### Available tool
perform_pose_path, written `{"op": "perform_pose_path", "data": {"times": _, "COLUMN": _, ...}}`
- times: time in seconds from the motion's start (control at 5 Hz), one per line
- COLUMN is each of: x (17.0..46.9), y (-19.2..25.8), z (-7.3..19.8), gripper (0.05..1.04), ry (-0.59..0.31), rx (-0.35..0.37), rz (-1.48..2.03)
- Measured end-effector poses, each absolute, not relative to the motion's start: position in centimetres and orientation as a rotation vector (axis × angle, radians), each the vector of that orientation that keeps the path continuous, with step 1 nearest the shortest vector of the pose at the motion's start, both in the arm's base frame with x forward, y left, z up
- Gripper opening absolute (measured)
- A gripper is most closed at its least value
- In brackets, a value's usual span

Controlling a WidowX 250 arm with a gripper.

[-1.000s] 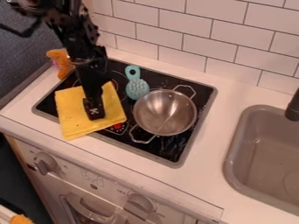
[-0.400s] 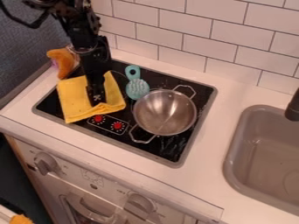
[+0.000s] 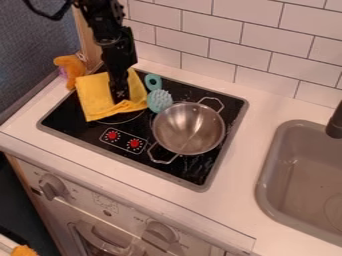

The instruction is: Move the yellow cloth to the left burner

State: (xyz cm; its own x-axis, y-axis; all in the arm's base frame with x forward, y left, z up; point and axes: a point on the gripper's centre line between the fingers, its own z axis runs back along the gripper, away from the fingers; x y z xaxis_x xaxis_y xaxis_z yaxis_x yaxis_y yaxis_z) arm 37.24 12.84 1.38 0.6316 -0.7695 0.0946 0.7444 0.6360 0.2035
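The black gripper [image 3: 120, 99] points down at the upper left of the stove, its tip against the middle of the yellow cloth [image 3: 95, 95]. Spread mostly flat, the cloth covers the stove's back left part, with a raised fold by the gripper's tip. A curved line of the left burner [image 3: 121, 120] shows just below the cloth's lower edge; the rest of that burner is hidden under it.
A metal pot [image 3: 189, 128] with two wire handles stands on the stove's right side. The teal brush [image 3: 159, 100] lies between pot and cloth. An orange plush toy [image 3: 69, 69] sits at the back left corner; a sink [image 3: 304, 175] is on the right.
The gripper and the yellow cloth have moved together toward the back of the stove and slightly right, uncovering the red knobs and part of the burner line. The brush has shifted slightly right.
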Motion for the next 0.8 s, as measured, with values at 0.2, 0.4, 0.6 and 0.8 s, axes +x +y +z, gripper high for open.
{"op": "perform_pose_path", "data": {"times": 0.2, "x": 38.50, "y": 13.12, "z": 1.47, "gripper": 1.001, "ry": -0.191, "rx": 0.154, "rz": -0.871}}
{"op": "perform_pose_path", "data": {"times": 0.4, "x": 38.75, "y": 13.27, "z": 1.50, "gripper": 1.001, "ry": -0.190, "rx": 0.153, "rz": -0.870}}
{"op": "perform_pose_path", "data": {"times": 0.6, "x": 38.63, "y": 13.25, "z": 1.45, "gripper": 1.001, "ry": -0.181, "rx": 0.152, "rz": -0.877}}
{"op": "perform_pose_path", "data": {"times": 0.8, "x": 38.51, "y": 13.01, "z": 1.46, "gripper": 1.001, "ry": -0.178, "rx": 0.139, "rz": -0.889}}
